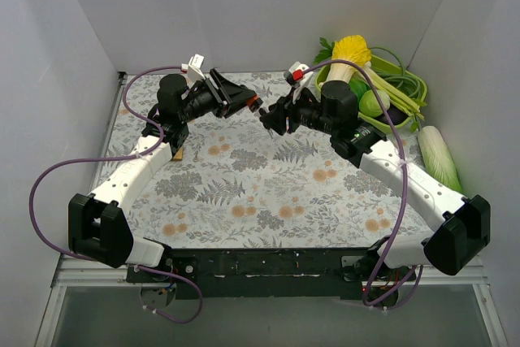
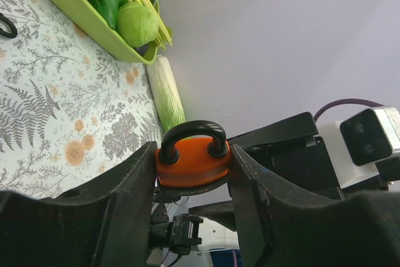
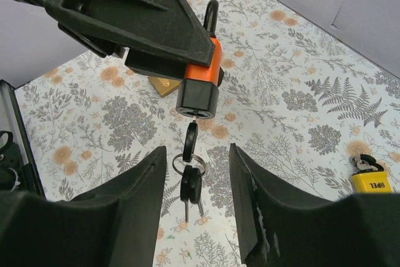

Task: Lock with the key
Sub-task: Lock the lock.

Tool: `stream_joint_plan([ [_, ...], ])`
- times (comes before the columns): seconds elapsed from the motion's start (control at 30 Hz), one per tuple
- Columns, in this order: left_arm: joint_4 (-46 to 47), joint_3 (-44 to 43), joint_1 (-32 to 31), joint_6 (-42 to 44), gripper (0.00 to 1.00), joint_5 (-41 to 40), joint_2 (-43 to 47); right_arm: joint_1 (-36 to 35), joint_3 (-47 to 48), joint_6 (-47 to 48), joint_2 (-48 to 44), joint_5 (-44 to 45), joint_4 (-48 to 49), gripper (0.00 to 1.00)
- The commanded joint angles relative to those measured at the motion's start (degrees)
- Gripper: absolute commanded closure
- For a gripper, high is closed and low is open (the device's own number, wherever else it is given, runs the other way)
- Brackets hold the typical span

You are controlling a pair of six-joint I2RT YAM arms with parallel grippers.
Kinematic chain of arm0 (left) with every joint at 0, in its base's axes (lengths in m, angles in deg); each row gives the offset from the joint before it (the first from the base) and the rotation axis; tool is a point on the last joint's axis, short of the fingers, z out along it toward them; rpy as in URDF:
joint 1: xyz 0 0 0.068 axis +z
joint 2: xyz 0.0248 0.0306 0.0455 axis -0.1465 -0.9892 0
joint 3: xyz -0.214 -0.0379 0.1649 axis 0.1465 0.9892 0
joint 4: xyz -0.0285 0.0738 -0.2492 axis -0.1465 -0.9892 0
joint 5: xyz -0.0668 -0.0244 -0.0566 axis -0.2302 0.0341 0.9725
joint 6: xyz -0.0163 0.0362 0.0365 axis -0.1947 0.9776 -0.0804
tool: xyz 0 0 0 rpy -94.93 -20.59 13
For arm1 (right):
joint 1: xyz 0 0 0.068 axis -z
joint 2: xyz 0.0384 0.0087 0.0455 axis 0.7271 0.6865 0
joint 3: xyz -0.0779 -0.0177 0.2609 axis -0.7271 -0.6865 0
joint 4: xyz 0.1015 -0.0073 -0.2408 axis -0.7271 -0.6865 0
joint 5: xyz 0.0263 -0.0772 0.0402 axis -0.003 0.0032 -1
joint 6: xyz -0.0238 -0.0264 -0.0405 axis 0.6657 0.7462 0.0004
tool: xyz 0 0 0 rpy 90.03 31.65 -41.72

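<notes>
Green tray (image 2: pixel 81 24) of vegetables (image 2: pixel 137 23); orange padlock (image 2: pixel 194 162) between the left jaws

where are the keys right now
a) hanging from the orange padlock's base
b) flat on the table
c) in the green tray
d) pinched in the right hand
a: in the right wrist view the keys dangle from one stuck in the base of the padlock, which the left hand grips. The right hand is open to either side of them.
</notes>
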Motion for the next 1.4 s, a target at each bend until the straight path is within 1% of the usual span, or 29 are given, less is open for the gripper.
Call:
stream_joint_plan([
  [0.0, 1.76, -1.7, 0.04, -0.16, 1.0, 1.29, 2.16, 0.2, 0.36, 1.46, -1.32, -2.47, 1.84, 0.47],
  [0.1, 1.85, -1.52, 0.13, -0.25, 1.0, 1.47, 2.25, 0.12, 0.97, 1.46, -0.88, -3.44, 2.45, 0.48],
  [0.13, 1.85, -1.52, 0.04, -0.34, 1.0, 1.56, 2.34, 0.12, 0.97, 1.55, -0.53, -3.79, 2.54, 0.5],
  [0.3, 1.94, -0.91, -0.05, -0.69, 1.0, 1.65, 2.34, 0.2, 1.94, 1.55, 0.53, -3.62, 2.98, 0.55],
  [0.33, 1.94, -0.82, -0.05, -0.77, 1.0, 1.73, 2.42, 0.2, 2.03, 1.55, 0.96, -3.71, 3.07, 0.6],
  [0.4, 1.68, -0.47, -0.05, -0.95, 1.0, 1.56, 2.51, 0.12, 2.29, 1.63, 1.31, -3.88, 2.9, 0.67],
  [0.43, 1.59, -0.47, -0.05, -0.95, 1.0, 1.3, 2.51, 0.12, 2.38, 1.9, 1.4, -3.88, 2.63, 0.74],
  [0.57, 1.68, -0.73, -0.05, -1.04, 1.0, 0.86, 2.16, 0.2, 2.2, 2.51, 1.58, -3.97, 1.84, 0.82],
  [0.6, 1.68, -0.73, 0.04, -1.04, 1.0, 0.86, 2.07, 0.12, 1.94, 2.69, 1.58, -3.97, 1.93, 0.86],
  [0.63, 1.68, -0.64, -0.05, -1.13, 1.0, 0.86, 2.07, 0.12, 1.77, 2.78, 1.49, -3.97, 2.02, 0.97],
  [0.67, 1.68, -0.64, 0.04, -1.13, 1.0, 0.59, 1.99, 0.12, 1.76, 2.86, 1.58, -3.88, 2.02, 0.99],
  [0.9, 1.15, -1.26, 0.22, -1.13, 1.0, 0.07, 1.28, 0.12, 1.06, 3.39, 0.71, -3.8, 1.84, 0.99],
  [1.37, 2.82, -3.46, 6.1, 0.1, 1.0, -0.9, -0.74, 0.2, -5.44, 3.39, -4.13, -6.69, 0.52, 0.99],
])
